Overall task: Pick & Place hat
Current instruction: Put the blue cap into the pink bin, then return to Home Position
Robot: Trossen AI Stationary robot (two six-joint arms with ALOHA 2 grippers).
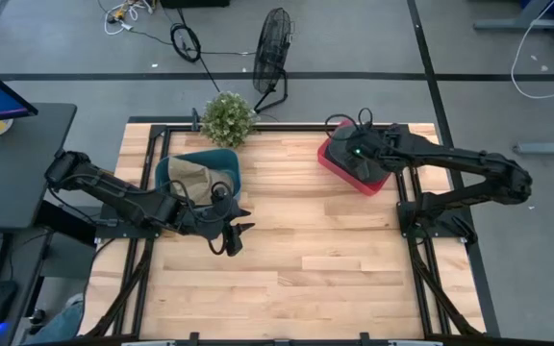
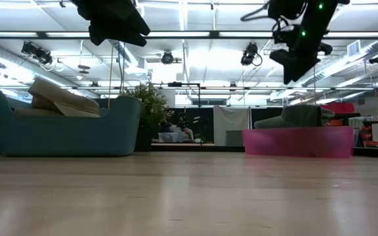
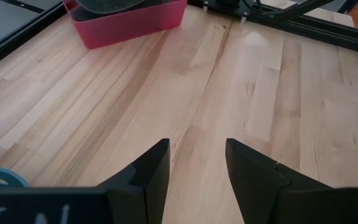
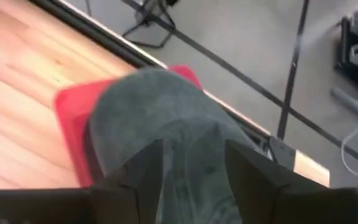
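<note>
A grey hat [image 4: 160,112] lies in the red bin [image 4: 70,118] at the table's far right; the low view shows the grey hat [image 2: 297,117] rising over the red bin's [image 2: 300,141] rim. My right gripper [image 4: 194,168] hangs open above it, clear of it in the low view [image 2: 294,69]. A beige hat [image 1: 192,178] rests in the teal bin [image 1: 200,171] at far left. My left gripper [image 3: 197,168] is open over bare wood just near of the teal bin [image 2: 64,131].
A potted plant [image 1: 227,118] stands at the table's far edge beside the teal bin. A fan [image 1: 273,48] and cables lie on the floor beyond. A dark desk [image 1: 17,163] sits left of the table. The wooden middle and near half [image 1: 306,269] hold nothing.
</note>
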